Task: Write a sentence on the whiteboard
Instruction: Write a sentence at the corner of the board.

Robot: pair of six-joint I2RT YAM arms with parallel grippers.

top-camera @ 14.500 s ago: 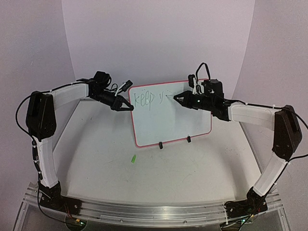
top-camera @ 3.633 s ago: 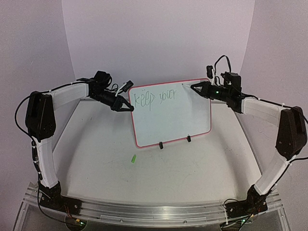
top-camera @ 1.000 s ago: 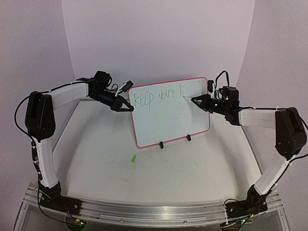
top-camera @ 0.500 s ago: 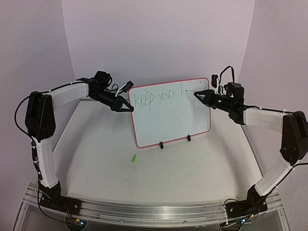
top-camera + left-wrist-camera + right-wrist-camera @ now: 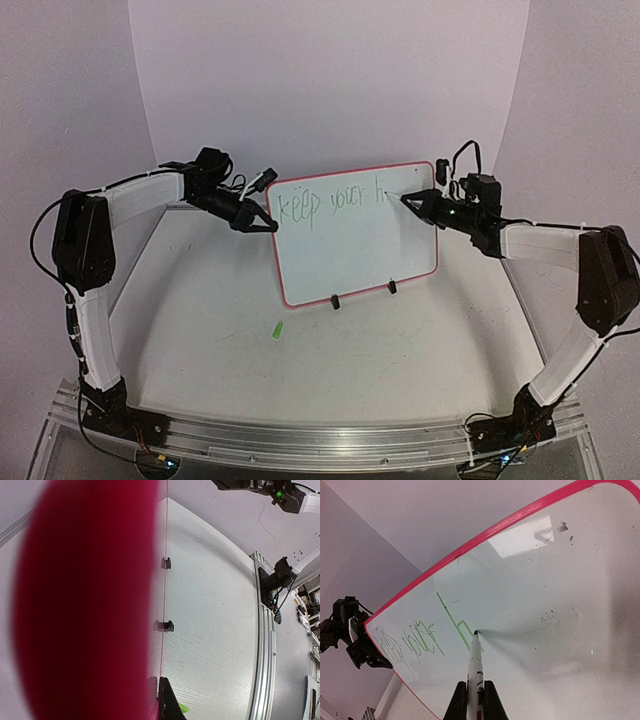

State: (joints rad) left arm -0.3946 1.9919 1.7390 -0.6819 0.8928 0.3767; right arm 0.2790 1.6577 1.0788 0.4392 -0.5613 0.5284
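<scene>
The whiteboard stands tilted on two black clip feet at mid-table, with green writing "keep your h" along its top. My left gripper is shut on its left edge. In the left wrist view that rim is a red blur, edge-on between my gripper's fingers. My right gripper is shut on a white marker. Its tip touches the whiteboard at the end of the h's arch. In the right wrist view my gripper clamps the marker's barrel.
A small green marker cap lies on the table in front of the board, also seen as the cap in the left wrist view. The metal rail with both arm bases runs along the near edge. Purple walls surround the table.
My right gripper moved up the board and a little right, then dipped slightly, adding the arch to the h. The left arm and the board have stayed still.
</scene>
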